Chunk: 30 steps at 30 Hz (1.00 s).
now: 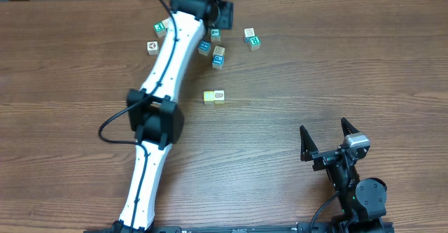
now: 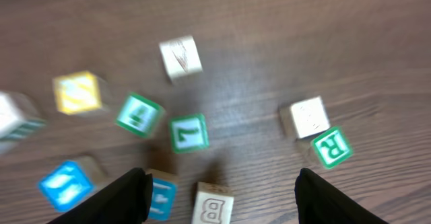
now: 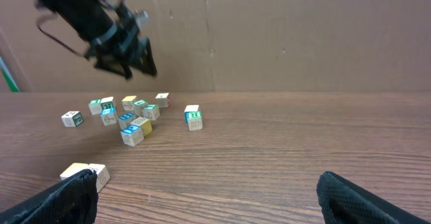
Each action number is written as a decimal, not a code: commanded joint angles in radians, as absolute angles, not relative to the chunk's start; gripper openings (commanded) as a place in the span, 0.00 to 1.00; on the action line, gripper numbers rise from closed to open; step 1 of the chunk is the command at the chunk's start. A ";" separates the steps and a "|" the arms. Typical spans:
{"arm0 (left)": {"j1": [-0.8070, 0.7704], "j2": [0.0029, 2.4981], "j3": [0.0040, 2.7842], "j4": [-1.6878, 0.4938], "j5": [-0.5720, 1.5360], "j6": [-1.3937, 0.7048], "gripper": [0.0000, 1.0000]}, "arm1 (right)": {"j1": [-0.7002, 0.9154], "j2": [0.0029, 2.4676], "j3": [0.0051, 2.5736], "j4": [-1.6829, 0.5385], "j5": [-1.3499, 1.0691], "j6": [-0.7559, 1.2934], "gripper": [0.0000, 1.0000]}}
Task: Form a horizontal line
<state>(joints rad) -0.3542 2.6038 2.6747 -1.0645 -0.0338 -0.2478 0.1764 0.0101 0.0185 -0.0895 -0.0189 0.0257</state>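
The line is a short row of two touching cubes, one yellow-green [image 1: 208,96] and one cream-white with a dark mark [image 1: 220,96], at the table's middle. It also shows at the lower left of the right wrist view [image 3: 87,173]. My left gripper [image 1: 222,13] is open and empty above the loose cubes at the far side. In the left wrist view its fingers [image 2: 222,198] straddle a cream cube with a B [image 2: 214,205] and a blue cube [image 2: 162,196]. My right gripper [image 1: 325,138] is open and empty near the front right, its fingers [image 3: 209,200] over bare wood.
Several loose cubes lie scattered at the back: green [image 1: 160,28], cream [image 1: 152,47], blue [image 1: 204,48], cream [image 1: 219,51], blue [image 1: 218,62], cream [image 1: 248,33], green [image 1: 255,43]. The left arm [image 1: 164,86] crosses the table's left half.
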 commanded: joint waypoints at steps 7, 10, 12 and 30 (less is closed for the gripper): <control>-0.355 2.690 2.679 -1.029 -0.102 -0.323 0.52 | 0.171 0.003 0.008 -0.084 -0.017 0.022 1.00; -0.355 2.711 2.679 -1.012 -0.113 -0.331 0.52 | 0.171 0.003 0.008 -0.084 -0.017 0.022 1.00; -0.355 2.721 2.679 -1.003 -0.117 -0.330 0.52 | 0.171 0.003 0.008 -0.084 -0.017 0.022 1.00; -0.354 2.787 2.677 -0.932 -0.165 -0.368 0.50 | 0.171 0.003 0.008 -0.084 -0.017 0.022 1.00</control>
